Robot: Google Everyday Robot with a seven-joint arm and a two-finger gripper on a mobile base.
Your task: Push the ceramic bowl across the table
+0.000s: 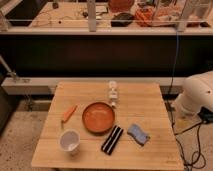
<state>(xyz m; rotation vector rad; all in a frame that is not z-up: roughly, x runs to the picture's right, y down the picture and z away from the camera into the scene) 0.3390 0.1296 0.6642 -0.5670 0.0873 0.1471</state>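
1. A square light wooden table (145, 100) with a plank top stands on a speckled floor (20, 135). Behind it is a dark wall panel, and above that a long cluttered workbench (65, 20).
2. The wide, shallow, round orange-brown ceramic bowl (98, 117) sits upright on the table, a little left of the middle and towards the near half. It looks empty.
3. Just behind the bowl, close to its far rim, lies a small pale, partly clear, bottle-like object (114, 94). Its long side points away from the camera.
4. Just right of the bowl's near edge lies a flat black rectangular item (112, 139) with a light stripe down its length, set at a slant.
5. Left of the bowl, near but apart from it, lies a slim orange carrot-shaped object (68, 113), also slanted.
6. A small white cup (69, 141) stands upright at the near left, apart from the bowl.
7. A crumpled blue piece, either cloth or sponge (138, 134), lies to the right of the black item.
8. The bulky white robot arm (199, 95) is folded beyond the table's right edge, well apart from the bowl. A blue cable (176, 55) hangs down behind it.
9. The gripper is over on that right side with the arm and cannot be made out. Its jaws are spread wide and hold nothing, and everything lies on the table, untouched.
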